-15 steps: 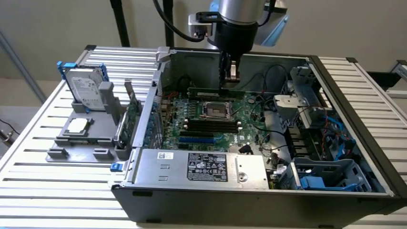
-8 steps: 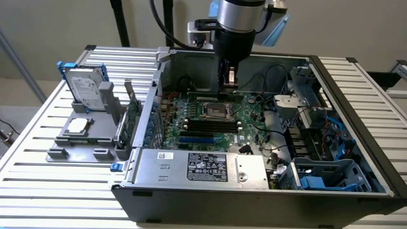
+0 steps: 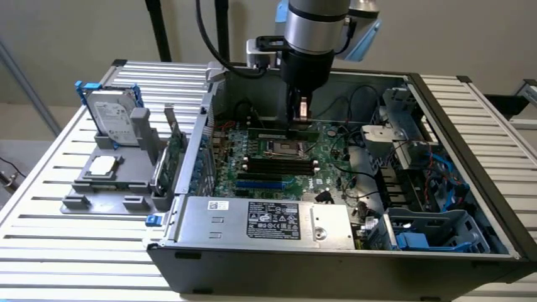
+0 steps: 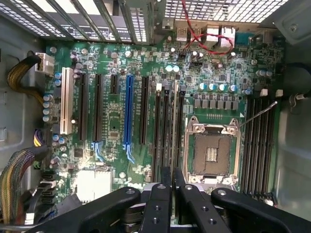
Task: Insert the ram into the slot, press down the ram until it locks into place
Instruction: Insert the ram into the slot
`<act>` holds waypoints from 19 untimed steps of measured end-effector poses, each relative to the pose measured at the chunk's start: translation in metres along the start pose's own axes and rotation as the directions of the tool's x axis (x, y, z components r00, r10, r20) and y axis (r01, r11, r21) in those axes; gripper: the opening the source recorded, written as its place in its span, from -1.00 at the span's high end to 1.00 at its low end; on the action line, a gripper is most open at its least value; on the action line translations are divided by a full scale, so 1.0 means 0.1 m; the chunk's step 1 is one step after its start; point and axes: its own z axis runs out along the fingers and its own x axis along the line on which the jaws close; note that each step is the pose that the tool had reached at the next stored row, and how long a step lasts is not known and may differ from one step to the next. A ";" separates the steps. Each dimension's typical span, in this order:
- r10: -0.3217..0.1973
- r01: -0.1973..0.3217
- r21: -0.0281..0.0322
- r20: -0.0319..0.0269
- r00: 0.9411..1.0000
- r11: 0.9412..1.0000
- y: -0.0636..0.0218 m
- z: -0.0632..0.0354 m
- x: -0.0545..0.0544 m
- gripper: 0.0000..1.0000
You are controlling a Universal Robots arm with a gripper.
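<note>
From my station I see the slatted tabletop (image 3: 50,207) carrying an open computer case (image 3: 336,255), with the arm reaching down into it. Inside lies the green motherboard (image 4: 112,121), and on it the square metal processor socket (image 4: 211,151) with banks of long black slots on either side. The ram (image 3: 273,134) is held on edge above the board, just beside the socket. In the wrist view its thin top edge (image 4: 174,126) runs along the slot (image 4: 175,88), one of that parallel bank. It is not yet seated or resting at the mouth, and the latches are too small to read. The pincer (image 4: 172,177) is narrow, its two fingers drawn close onto the ram's upper edge near mid-length. I judge the stick light, stiff and thin, but brittle if bent and vulnerable at the chips. The hold belongs on the bare top edge or flat faces, centred, so any push goes straight down and it cannot rock.
</note>
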 end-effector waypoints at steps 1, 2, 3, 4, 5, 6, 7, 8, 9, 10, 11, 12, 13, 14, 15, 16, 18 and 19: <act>0.000 0.000 0.000 0.000 1.000 1.000 0.001 0.018 0.00 0.74; 0.000 0.000 0.000 0.000 1.000 1.000 0.000 0.036 0.01 0.74; 0.000 0.000 0.000 0.000 1.000 1.000 0.000 0.054 0.02 0.74; 0.000 0.000 0.000 0.000 1.000 1.000 -0.001 0.071 0.03 0.74; 0.000 0.000 0.000 0.000 1.000 1.000 -0.001 0.089 0.04 0.74; 0.000 0.000 0.000 0.000 1.000 1.000 -0.002 0.108 0.05 0.74; 0.000 0.000 0.000 0.000 1.000 1.000 -0.002 0.126 0.07 0.74; 0.000 0.000 0.000 0.000 1.000 1.000 -0.002 0.144 0.08 0.74; 0.000 0.000 0.000 0.000 1.000 1.000 -0.002 0.161 0.09 0.74; 0.000 0.000 0.000 0.000 1.000 1.000 -0.003 0.180 0.10 0.74; 0.000 0.000 0.000 0.000 1.000 1.000 -0.003 0.198 0.11 0.74; 0.000 0.000 0.000 0.000 1.000 1.000 -0.003 0.216 0.11 0.74; 0.000 0.000 0.000 0.000 1.000 1.000 -0.004 0.234 0.12 0.74; 0.000 0.000 0.000 0.000 1.000 1.000 -0.004 0.253 0.12 0.74; 0.000 0.000 0.000 0.000 1.000 1.000 -0.005 0.270 0.12 0.74; 0.000 0.000 0.000 0.000 1.000 1.000 -0.006 0.288 0.12 0.74; 0.000 0.000 0.000 -0.001 1.000 1.000 -0.008 0.326 0.12 0.74; 0.000 0.000 0.000 -0.001 1.000 1.000 -0.009 0.343 0.12 0.74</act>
